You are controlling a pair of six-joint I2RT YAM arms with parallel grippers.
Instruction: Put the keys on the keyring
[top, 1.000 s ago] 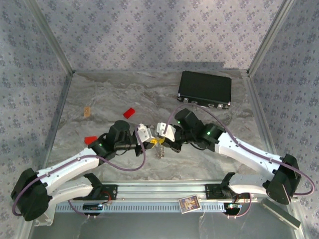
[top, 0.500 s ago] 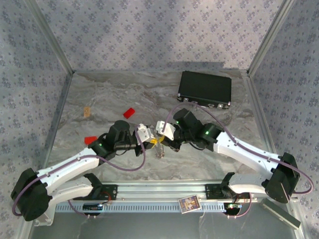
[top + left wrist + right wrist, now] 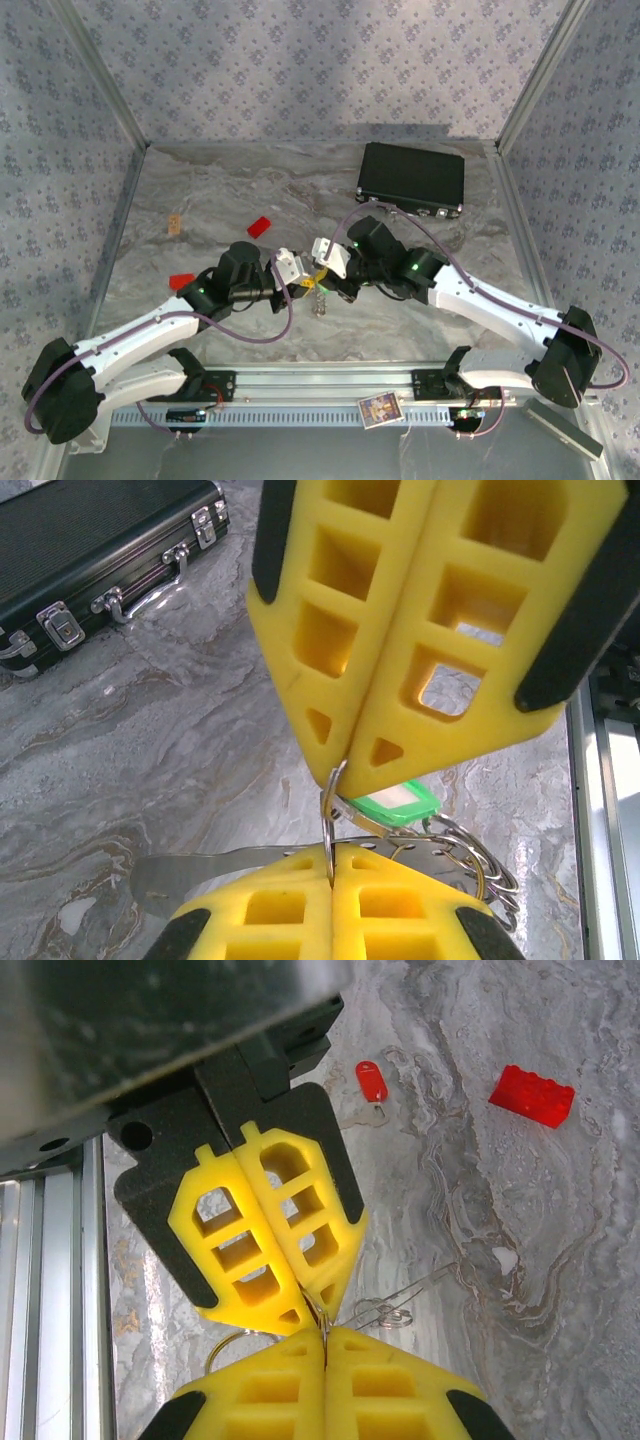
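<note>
L gripper (image 3: 330,865) & R gripper (image 3: 352,770) both clamp the keyring (image 3: 328,815), tip to tip mid-table, prob. to pry its coil. Green key (image 3: 398,805) sits beside it; red key (image 3: 371,1080) lies well apart.

The left arm (image 3: 140,335) and right arm (image 3: 500,305) have white link shells and black rounded joint housings. A purple cable (image 3: 250,335) loops back along each. Small green lights glow on the housings behind each end effector. The left end effector (image 3: 330,875) and right end effector (image 3: 325,1345) have yellow lattice fingers (image 3: 400,910) with square and triangular cut-outs, on black mounts.
</note>
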